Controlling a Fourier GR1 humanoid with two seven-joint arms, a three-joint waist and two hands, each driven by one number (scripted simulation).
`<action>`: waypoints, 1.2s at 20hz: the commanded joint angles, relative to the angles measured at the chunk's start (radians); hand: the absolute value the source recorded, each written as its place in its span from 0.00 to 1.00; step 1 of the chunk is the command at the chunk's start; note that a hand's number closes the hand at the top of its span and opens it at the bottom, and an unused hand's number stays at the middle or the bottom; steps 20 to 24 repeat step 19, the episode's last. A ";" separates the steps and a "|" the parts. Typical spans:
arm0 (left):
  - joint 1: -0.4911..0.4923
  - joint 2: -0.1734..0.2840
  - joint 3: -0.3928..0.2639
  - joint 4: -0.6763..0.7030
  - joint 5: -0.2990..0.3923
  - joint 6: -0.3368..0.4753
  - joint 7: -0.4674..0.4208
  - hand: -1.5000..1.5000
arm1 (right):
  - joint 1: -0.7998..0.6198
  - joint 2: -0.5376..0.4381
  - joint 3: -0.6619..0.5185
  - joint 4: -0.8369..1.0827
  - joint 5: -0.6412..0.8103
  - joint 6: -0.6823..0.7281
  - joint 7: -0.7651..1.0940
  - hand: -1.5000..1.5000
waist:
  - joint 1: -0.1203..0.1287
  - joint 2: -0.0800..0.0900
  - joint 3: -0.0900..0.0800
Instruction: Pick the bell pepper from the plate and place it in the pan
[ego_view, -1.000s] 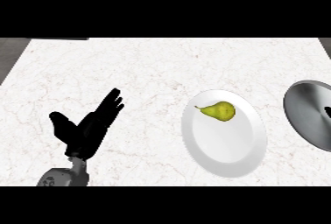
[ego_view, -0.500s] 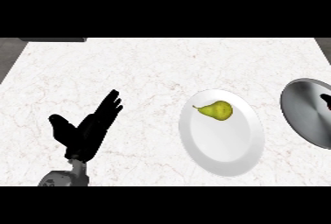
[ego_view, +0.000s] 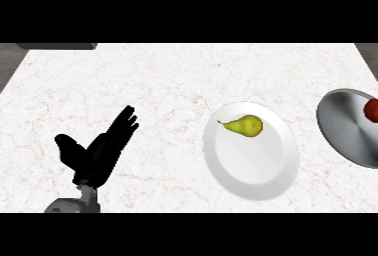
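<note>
head view: left robot hand (ego_view: 96, 152) rests spread, fingers up, at lower left on the bench (ego_view: 170, 80), holding nothing; right one unseen | plate (ego_view: 251, 150) carries a yellow-green pear-shaped fruit (ego_view: 245, 125) | pan (ego_view: 351, 125) at right edge holds a red thing (ego_view: 371, 110), maybe the pepper | nothing stands between

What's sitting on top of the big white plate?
A small yellow-green pear lies on the white oval plate, near its far end. Nothing else shows on it. At the view's right edge, a red thing, mostly cut off, sits in the grey metal pan.
</note>
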 joint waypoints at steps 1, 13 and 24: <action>-0.024 0.018 0.032 0.019 0.013 -0.026 -0.007 0.50 | 0.117 -0.010 -0.015 0.012 -0.055 0.170 -0.120 0.00 | -0.010 -0.003 -0.001; 0.050 -0.011 0.023 -0.043 -0.017 -0.015 0.014 0.50 | 0.378 -0.016 0.023 -0.160 -0.191 0.432 -0.152 0.00 | -0.019 -0.009 -0.005; -0.026 -0.031 0.059 0.033 -0.019 -0.018 0.013 0.50 | 0.466 0.040 0.075 -0.404 -0.260 0.456 -0.022 0.00 | -0.023 -0.009 -0.006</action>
